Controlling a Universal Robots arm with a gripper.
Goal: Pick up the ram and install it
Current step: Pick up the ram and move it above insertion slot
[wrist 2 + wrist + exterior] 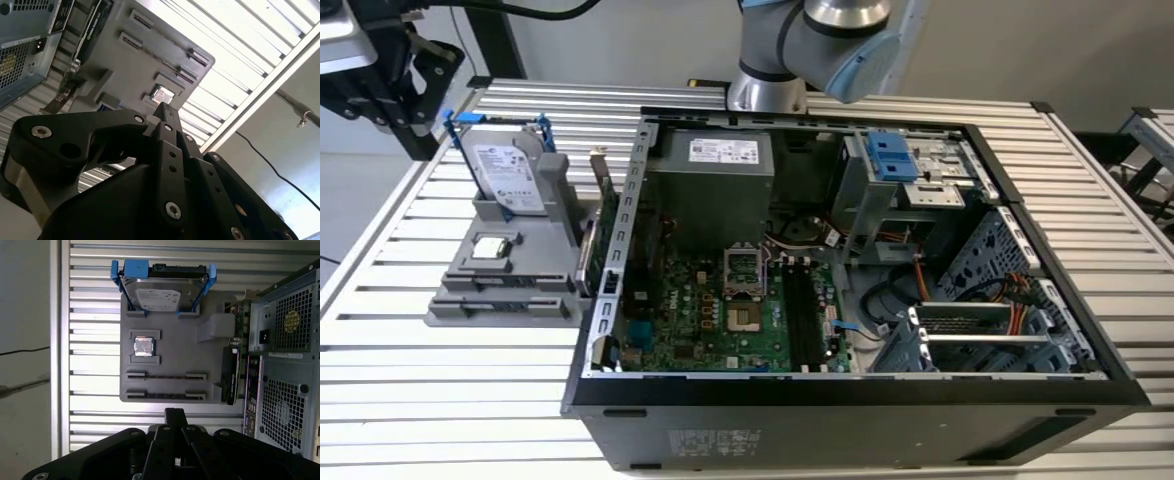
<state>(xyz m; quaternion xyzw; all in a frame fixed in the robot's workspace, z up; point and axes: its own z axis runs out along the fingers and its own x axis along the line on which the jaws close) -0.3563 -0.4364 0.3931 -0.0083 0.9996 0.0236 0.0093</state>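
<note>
Two slim ram sticks stand on edge in the grey holder (170,330). One ram stick (166,376) lies beside the other (165,396), at the holder's end away from the hard drive. They also show in the exterior view (500,287) and the second wrist view (170,39). My gripper (173,414) hovers high above the table, just off the holder's ram end. Its fingers meet in one tip (164,107), shut on nothing. The motherboard's long black slots (803,315) lie inside the open computer case (854,385).
The holder also carries a silver hard drive with blue rails (162,290), a square processor (143,346) and a taller green card (232,370) on the case side. The slatted metal table (400,350) extends around them. The arm's black wrist end (380,80) hangs at the exterior view's upper left.
</note>
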